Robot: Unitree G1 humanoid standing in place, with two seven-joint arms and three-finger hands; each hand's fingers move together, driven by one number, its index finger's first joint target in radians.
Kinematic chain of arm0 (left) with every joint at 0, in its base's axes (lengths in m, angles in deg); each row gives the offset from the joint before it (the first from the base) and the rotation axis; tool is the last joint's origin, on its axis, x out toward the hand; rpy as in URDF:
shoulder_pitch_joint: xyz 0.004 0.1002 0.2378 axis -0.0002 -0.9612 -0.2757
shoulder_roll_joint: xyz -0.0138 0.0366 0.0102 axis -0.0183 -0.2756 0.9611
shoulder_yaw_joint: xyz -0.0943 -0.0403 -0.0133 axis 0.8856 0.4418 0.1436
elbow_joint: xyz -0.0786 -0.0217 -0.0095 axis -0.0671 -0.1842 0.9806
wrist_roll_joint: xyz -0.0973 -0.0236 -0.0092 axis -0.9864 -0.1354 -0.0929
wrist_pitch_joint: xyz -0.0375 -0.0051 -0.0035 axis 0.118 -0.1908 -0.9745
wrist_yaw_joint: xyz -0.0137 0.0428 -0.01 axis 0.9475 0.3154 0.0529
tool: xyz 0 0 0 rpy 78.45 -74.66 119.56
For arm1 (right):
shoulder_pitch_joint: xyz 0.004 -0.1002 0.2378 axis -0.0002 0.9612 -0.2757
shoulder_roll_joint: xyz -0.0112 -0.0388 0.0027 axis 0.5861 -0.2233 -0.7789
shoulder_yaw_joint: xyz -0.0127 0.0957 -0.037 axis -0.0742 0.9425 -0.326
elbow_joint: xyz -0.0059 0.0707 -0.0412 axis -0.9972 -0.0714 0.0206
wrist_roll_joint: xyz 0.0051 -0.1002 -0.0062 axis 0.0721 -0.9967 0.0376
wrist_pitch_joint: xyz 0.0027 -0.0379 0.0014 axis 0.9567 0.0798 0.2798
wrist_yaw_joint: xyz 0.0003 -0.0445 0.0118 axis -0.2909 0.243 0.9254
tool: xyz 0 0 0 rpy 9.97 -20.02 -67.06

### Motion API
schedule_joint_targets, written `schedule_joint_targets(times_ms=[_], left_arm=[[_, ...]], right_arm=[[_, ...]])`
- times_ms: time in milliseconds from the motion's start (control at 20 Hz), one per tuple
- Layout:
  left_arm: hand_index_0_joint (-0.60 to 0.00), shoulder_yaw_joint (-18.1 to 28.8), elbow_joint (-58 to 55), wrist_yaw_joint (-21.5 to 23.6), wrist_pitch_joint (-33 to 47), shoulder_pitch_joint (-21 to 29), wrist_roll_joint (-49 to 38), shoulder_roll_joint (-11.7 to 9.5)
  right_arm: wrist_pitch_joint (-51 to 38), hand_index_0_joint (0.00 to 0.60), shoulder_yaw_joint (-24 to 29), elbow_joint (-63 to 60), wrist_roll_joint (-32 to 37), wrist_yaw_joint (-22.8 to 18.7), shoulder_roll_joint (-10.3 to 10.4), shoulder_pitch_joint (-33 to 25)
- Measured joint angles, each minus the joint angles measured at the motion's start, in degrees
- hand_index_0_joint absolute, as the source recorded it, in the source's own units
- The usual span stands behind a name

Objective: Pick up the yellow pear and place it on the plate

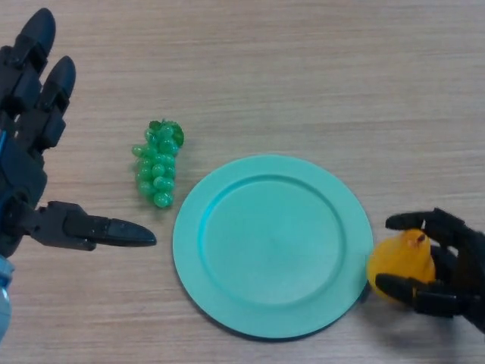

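The yellow pear (400, 260) is just off the right edge of the turquoise plate (227, 258), low at the table. My right hand (451, 269) comes in from the right and its fingers and thumb curl round the pear. The pear touches or nearly touches the plate's rim. My left hand (34, 152) is open at the far left, fingers straight and thumb pointing right, holding nothing.
A bunch of green grapes (158, 163) lies on the wooden table just left of the plate, between the plate and my left hand.
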Motion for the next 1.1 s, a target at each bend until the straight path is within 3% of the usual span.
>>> schedule_joint_targets(times_ms=[100,300,450,550,650,850,900,950,1000,1050,1100], left_arm=[[0.000,0.0,0.0,0.0,0.0,-0.3,-0.1,0.0],[0.000,0.0,-0.6,0.0,0.0,-0.6,-2.4,0.0],[0.000,0.4,-1.2,0.0,0.0,-0.9,-2.4,0.0],[0.000,1.9,-1.2,-1.2,0.0,-1.5,-3.3,-0.1],[0.000,3.5,-1.2,-1.4,0.0,-1.7,-4.5,-0.3],[0.000,3.8,-1.2,-1.4,0.0,-2.0,-4.4,-0.3],[0.000,3.8,-1.2,-1.4,0.0,-2.0,-4.4,-0.3],[0.000,3.8,-1.2,-1.5,0.0,-2.1,-4.4,-0.3],[0.000,3.8,-1.2,-1.5,0.0,-2.1,-4.4,-0.3],[0.000,3.8,-1.2,-1.5,0.0,-2.1,-4.3,-0.3],[0.000,3.8,-1.3,-1.6,0.0,-2.1,-4.3,-0.3]], right_arm=[[0.9,0.600,-0.8,4.8,-0.2,-1.2,0.1,-1.3],[-3.6,0.600,-8.1,7.8,-2.9,-3.4,3.4,-3.6],[-15.6,0.600,-18.6,-0.1,-8.0,-8.2,3.8,-6.9],[-21.5,0.600,-23.3,-6.8,-12.1,-14.6,3.8,-9.2],[-24.6,0.600,-25.8,-12.5,-12.7,-17.7,3.8,-10.6],[-24.6,0.600,-29.7,-15.9,-10.6,-19.2,3.7,-11.8],[-23.9,0.501,-30.2,-15.9,-8.7,-19.2,3.7,-12.0],[-22.7,0.349,-30.5,-15.8,-7.1,-19.2,3.7,-12.1],[-22.1,0.251,-30.7,-15.8,-7.1,-19.2,3.7,-12.1],[-20.7,0.100,-31.0,-15.2,-7.1,-19.2,3.6,-12.2],[-20.1,0.017,-31.4,-14.5,-7.1,-19.2,3.6,-12.4]])
